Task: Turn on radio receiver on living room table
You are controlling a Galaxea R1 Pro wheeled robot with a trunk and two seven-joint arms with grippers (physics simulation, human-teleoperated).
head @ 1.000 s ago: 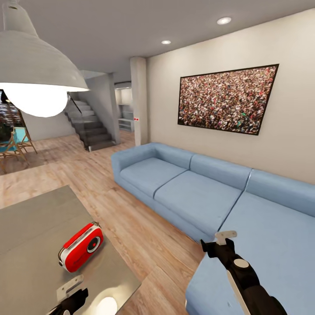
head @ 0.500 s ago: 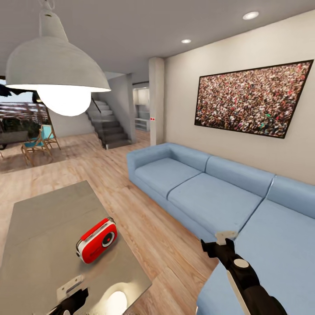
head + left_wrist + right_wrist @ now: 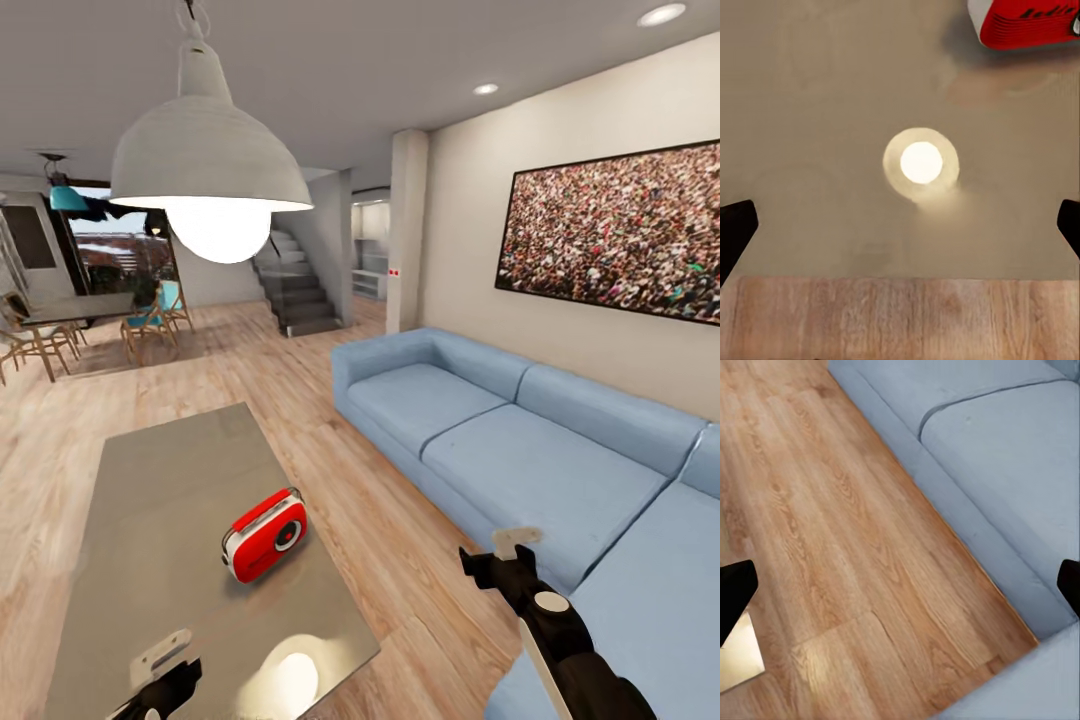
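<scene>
The red radio receiver (image 3: 265,535) with white sides stands on the glossy grey coffee table (image 3: 170,500), toward its near right part, its dial facing toward me and slightly right. In the left wrist view the radio (image 3: 1027,21) sits at the frame's edge, beyond the lamp's bright reflection (image 3: 921,163) on the table top. My left gripper (image 3: 160,662) hangs over the table's near end, short of the radio, open with its dark fingertips (image 3: 735,234) far apart. My right gripper (image 3: 508,548) is open over the wood floor (image 3: 855,547) beside the sofa, well right of the radio.
A blue sectional sofa (image 3: 520,450) lines the right wall under a framed picture (image 3: 620,235). A white dome pendant lamp (image 3: 210,165) hangs above the table. Wood floor runs between table and sofa. A dining table with chairs (image 3: 70,315) and stairs (image 3: 300,290) lie far back.
The whole head view has shifted: the camera turned left, so radio, table and sofa slid right in the picture. Both arms keep their places in the view.
</scene>
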